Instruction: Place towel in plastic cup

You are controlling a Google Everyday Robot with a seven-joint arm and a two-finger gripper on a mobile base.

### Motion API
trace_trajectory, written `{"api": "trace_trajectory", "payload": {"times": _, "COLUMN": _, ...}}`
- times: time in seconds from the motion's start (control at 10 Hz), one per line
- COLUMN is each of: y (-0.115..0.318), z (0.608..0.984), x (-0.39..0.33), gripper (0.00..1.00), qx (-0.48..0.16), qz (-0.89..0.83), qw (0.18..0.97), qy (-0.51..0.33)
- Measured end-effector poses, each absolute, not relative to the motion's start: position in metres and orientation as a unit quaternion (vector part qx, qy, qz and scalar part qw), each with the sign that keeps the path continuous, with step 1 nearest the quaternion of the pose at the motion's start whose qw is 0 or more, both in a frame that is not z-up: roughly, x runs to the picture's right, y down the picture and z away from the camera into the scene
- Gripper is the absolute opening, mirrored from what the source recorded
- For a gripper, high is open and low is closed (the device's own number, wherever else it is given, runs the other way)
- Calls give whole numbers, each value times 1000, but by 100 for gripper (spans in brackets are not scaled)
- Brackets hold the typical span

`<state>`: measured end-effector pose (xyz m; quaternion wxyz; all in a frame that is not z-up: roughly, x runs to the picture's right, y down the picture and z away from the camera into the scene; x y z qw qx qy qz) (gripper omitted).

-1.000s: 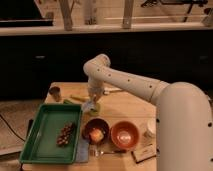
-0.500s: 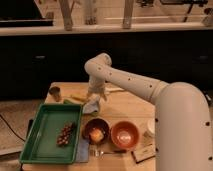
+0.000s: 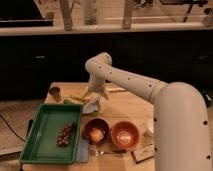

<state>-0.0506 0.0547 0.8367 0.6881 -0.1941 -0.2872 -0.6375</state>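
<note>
My gripper (image 3: 96,98) is at the back middle of the wooden table, pointing down, right above a pale grey-blue towel (image 3: 91,107). The towel is bunched directly under the gripper and does not touch it. It is on the table. The plastic cup (image 3: 54,93) is small and dark olive. It stands upright at the back left corner of the table, well to the left of the gripper and apart from the towel.
A green tray (image 3: 42,140) holding grapes (image 3: 66,134) fills the front left. A dark bowl (image 3: 96,131) with an orange item and an orange bowl (image 3: 124,134) stand in front of the towel. Yellow-green items (image 3: 75,99) lie between cup and towel. A white cup (image 3: 150,127) is at right.
The gripper has shifted only slightly over the towel. The towel stays bunched beneath it. Nothing else has moved.
</note>
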Motion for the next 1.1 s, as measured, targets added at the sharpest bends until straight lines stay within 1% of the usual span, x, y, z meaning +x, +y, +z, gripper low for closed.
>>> {"api": "trace_trajectory", "payload": {"times": 1.1, "y": 51, "z": 838, "x": -50, "gripper": 80, "qx": -186, "qz": -640, "qw": 686, "qy": -294}}
